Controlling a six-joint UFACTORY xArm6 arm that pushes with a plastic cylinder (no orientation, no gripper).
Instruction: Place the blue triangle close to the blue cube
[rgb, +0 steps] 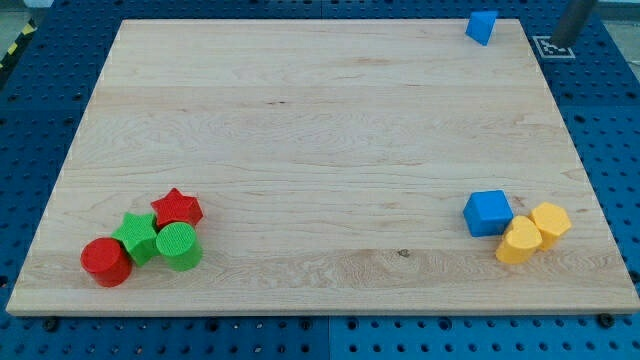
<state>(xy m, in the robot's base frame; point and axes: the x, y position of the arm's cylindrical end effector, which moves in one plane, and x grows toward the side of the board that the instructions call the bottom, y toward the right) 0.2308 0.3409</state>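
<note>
My tip (563, 42), a bare rod with no jaws, sits just right of the blue triangle (481, 27); the blue cube (487, 212) lies far below, near the bottom right.

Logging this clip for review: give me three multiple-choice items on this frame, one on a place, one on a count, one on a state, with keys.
1. Where is the blue triangle?
A. the view's top right
B. board centre
C. the view's bottom left

2. How many yellow blocks are there?
A. one
B. two
C. four

3. What does the blue cube touch?
A. the red star
B. nothing
C. a yellow block

Key: 1 A, it sits near the board's top right edge. 2 B, a pair at the bottom right. 3 C, the nearer yellow block abuts it. My tip stands off the board, right of the triangle.
</note>
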